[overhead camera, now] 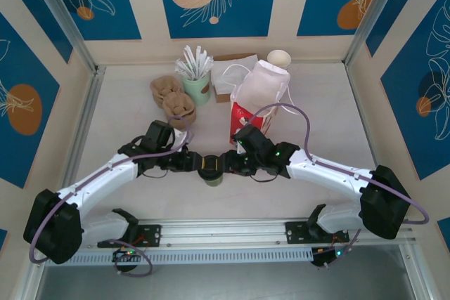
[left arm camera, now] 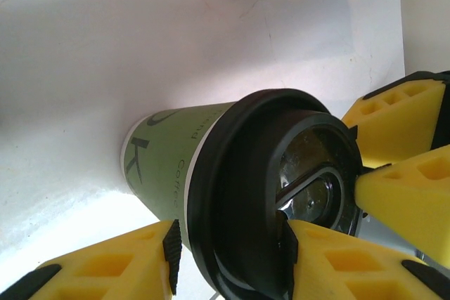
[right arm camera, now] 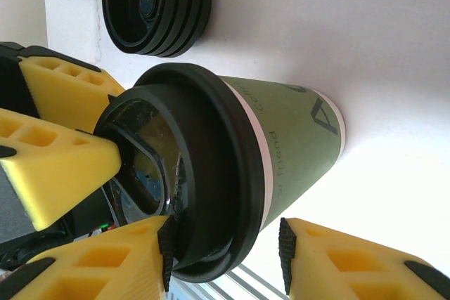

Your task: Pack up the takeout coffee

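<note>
Left gripper (left arm camera: 230,251) clamped across the black lid rim of the takeout coffee (left arm camera: 176,163). Right gripper (right arm camera: 225,251) is closing around the same rim from the opposite side. Cup stands upright on the table (overhead camera: 316,103) between both arms, near the red bag (overhead camera: 240,119), on its base-ward side; stack of black lids (right arm camera: 158,8) close by.

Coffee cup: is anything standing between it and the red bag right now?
No loose item does. Seen from above, the right gripper itself sits between the coffee cup and the red bag, close against the cup's lid.
</note>
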Controlling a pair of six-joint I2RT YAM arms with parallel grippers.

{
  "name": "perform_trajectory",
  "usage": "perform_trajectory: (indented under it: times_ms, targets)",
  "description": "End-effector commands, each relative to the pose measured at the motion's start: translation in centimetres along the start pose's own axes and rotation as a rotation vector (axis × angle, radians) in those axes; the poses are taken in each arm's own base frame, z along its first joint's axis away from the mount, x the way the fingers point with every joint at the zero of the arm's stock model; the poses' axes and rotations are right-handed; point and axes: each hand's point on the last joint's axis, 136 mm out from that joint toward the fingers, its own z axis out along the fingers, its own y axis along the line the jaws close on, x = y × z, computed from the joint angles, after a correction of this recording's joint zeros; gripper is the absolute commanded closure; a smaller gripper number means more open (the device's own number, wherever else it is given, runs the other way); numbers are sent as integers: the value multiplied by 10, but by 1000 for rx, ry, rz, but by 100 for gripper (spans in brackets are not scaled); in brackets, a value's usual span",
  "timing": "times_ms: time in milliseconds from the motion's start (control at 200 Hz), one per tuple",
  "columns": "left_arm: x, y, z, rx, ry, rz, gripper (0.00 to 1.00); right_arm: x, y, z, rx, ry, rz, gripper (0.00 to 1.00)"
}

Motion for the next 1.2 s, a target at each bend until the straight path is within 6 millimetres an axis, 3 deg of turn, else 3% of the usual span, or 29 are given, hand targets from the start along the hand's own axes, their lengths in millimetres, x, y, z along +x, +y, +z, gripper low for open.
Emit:
perform_trajectory:
  times_ms: [0,1195]
  targets:
    - [9,8,3,-32,21,0,57,7,-15,0,55,6,5,55]
    - [17,21,16,-72,64,9,58,29,-84,16,222,19,120,61]
